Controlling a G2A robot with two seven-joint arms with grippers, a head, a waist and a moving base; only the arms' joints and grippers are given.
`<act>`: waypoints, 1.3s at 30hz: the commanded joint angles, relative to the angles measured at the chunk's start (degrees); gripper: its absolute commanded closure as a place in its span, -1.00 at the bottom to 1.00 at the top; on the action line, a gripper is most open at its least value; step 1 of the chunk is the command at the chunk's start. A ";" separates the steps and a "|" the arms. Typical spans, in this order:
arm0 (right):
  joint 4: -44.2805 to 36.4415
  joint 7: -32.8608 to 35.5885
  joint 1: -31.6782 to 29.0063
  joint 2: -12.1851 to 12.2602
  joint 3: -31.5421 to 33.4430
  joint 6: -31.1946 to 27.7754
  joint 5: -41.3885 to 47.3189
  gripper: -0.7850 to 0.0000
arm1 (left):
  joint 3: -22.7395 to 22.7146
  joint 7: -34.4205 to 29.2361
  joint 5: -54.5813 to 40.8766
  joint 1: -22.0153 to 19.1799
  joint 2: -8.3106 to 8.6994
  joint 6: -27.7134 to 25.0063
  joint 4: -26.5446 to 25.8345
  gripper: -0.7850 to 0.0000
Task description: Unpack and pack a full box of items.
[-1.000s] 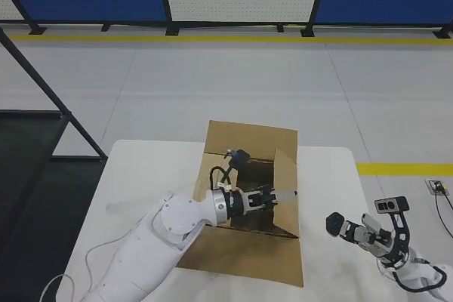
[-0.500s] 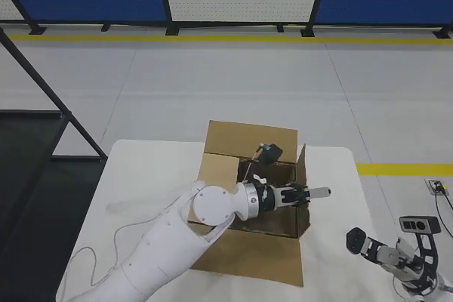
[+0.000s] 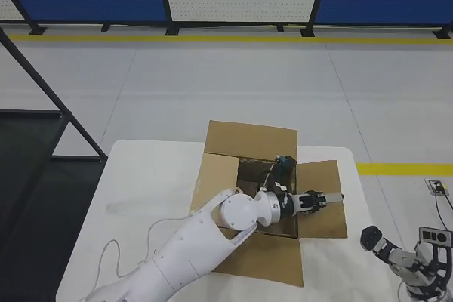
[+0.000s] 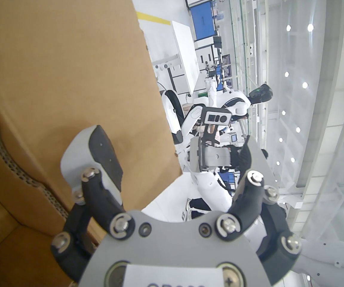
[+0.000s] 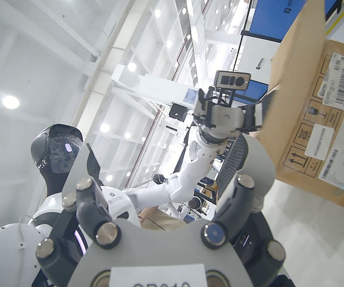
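Box [image 3: 253, 140] open, contents unclear; left end effector [image 4: 173, 144], right end effector [image 5: 166, 150] both apart.

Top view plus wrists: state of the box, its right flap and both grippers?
box: upright, top open; contents too dark to tell.
right flap: folded outward, lying about flat.
left gripper: open, empty, over the right flap.
right gripper: open, empty, apart from the box.
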 commanded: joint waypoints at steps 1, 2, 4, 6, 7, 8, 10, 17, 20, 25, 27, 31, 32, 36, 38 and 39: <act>0.08 -0.25 0.35 -0.14 -0.26 -0.25 -1.55 -1.00 | 0.47 -0.14 -0.18 -0.36 -0.85 -0.74 1.59 -1.00; 0.43 -0.71 0.66 -0.21 -0.47 -0.71 -2.81 -1.00 | 0.57 -0.21 -0.29 -0.51 -1.23 -1.09 2.30 -1.00; 1.15 -1.29 1.54 -0.33 -1.35 -1.28 -5.53 -1.00 | 0.53 -0.49 -0.40 -0.82 -1.84 -1.68 3.54 -1.00; 2.53 -2.00 2.88 -0.40 -2.26 -1.28 -7.94 -1.00 | 0.16 -0.92 -0.60 -1.01 -2.26 -2.42 4.50 -1.00; 2.91 -2.30 3.64 -0.43 -2.86 -0.84 -9.08 -1.00 | -0.14 -1.10 -0.72 -1.06 -2.40 -2.74 4.89 -1.00; 3.33 -2.74 4.33 -0.47 -3.44 -0.46 -10.11 -1.00 | -0.51 -1.31 -1.00 -1.02 -2.51 -3.09 5.16 -1.00; 4.10 -4.06 5.56 -0.56 -4.40 0.07 -12.04 -1.00 | -1.26 -1.78 -1.09 -0.97 -2.61 -3.55 5.57 -1.00; 6.01 -10.02 7.84 -0.78 -6.09 0.89 -19.44 -1.00 | -4.47 -2.36 -0.03 0.34 -2.15 -5.07 4.16 -1.00; 6.61 -12.16 8.17 -0.83 -6.50 1.30 -22.05 -1.00 | -7.48 -1.68 1.08 1.44 -1.14 -6.17 0.79 -1.00; 7.89 -14.07 9.22 -0.96 -7.49 2.15 -23.79 -1.00 | -16.63 1.02 7.87 6.76 2.57 -6.56 -10.58 -1.00; 8.56 -14.02 9.73 -0.99 -7.88 2.48 -23.82 -1.00 | -21.96 1.37 10.39 10.98 4.45 -5.43 -17.25 -1.00; 9.94 -13.37 10.81 -1.03 -8.71 3.09 -24.07 -1.00 | -33.42 0.10 15.60 21.04 7.84 -2.24 -31.96 -1.00; 10.23 -13.29 11.07 -1.07 -9.00 3.15 -24.03 -1.00 | -36.05 -0.41 16.20 23.53 8.46 -1.51 -35.27 -1.00; 11.62 -12.50 12.05 -1.31 -10.48 3.29 -22.67 -1.00 | -44.72 -1.53 17.57 32.31 10.22 0.48 -45.74 -1.00; 12.71 -12.03 12.59 -1.48 -11.42 3.11 -22.07 -1.00 | -47.93 -1.91 17.55 35.92 10.78 0.99 -49.14 -1.00; 13.26 -11.98 12.91 -1.56 -11.84 2.93 -21.87 -1.00 | -49.23 -2.10 17.51 37.53 11.01 1.12 -50.38 -1.00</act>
